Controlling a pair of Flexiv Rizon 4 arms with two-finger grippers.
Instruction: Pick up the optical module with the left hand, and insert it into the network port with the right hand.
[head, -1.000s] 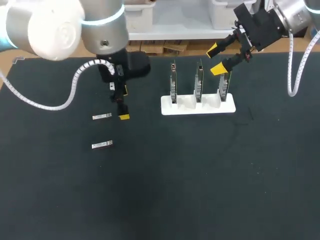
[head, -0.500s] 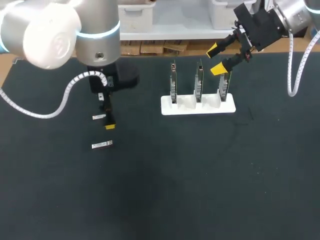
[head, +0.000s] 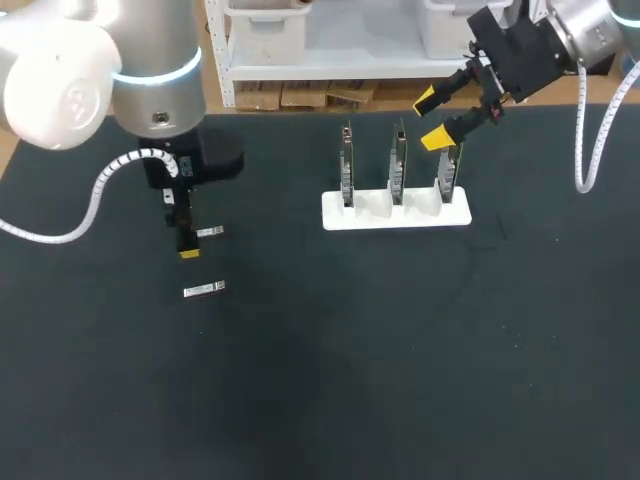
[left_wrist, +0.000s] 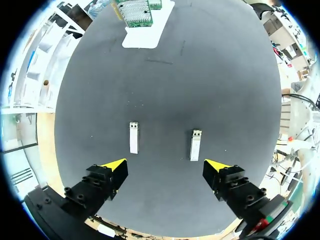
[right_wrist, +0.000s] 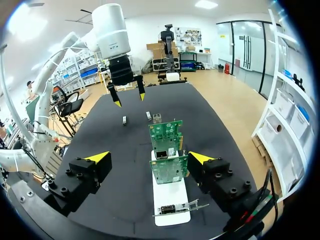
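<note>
Left gripper (left_wrist: 165, 164) spread wide, empty, over two optical modules (left_wrist: 133, 137); right gripper (right_wrist: 150, 157) likewise spread, empty

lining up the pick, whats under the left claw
Bare black mat lies under the open left claw; two optical modules lie just ahead, untouched. From the head view, its finger covers one module's end.

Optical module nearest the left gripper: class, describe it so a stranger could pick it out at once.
On the black table, look left of the white stand holding three upright circuit boards, to where the left gripper hangs. Two small silver modules lie flat there: the back module is the one, right beside the gripper's yellow tip, while the front module lies clear of it.
</note>
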